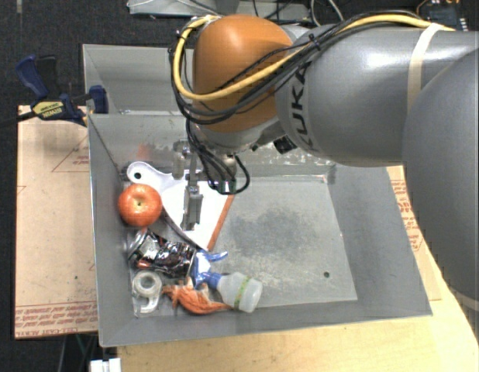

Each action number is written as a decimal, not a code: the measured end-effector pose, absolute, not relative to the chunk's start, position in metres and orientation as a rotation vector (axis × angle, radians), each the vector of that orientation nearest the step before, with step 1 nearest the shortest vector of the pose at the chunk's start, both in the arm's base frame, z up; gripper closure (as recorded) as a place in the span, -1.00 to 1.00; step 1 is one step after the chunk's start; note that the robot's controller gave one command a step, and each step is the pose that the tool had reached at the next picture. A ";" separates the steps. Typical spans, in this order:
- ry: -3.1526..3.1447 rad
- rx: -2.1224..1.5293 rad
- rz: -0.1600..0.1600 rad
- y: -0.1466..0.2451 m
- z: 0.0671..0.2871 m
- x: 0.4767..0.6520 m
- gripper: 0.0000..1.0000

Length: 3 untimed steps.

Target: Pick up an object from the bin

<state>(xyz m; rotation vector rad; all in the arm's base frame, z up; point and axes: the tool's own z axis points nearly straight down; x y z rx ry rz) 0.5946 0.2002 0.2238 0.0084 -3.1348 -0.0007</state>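
**End effector low over the white paddle, bin's left side**

A heap lies in the near left corner of the bin (301, 231): a tape roll (146, 287), an orange scrap (197, 302), a pale bottle (241, 291), a blue piece (202, 265) and crumpled foil (158, 253). Behind them a red apple (139, 205) touches a flat white paddle (166, 186). An orange stick (222, 222) lies along the paddle's right edge. The end effector (191, 219) points straight down over the paddle, just right of the apple. Whether it is apart or together cannot be told. Above it the orange cover (239, 53), looped with cables (224, 93), joins the grey arm (379, 91), which reaches in from the right.
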 end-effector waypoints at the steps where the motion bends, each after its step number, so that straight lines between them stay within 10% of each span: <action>1: -3.143 0.001 -0.003 0.199 0.229 0.596 -1.00; 2: -3.135 0.016 -0.004 0.208 0.073 0.532 -1.00; 3: -3.151 -0.168 -0.012 0.209 0.160 0.518 -1.00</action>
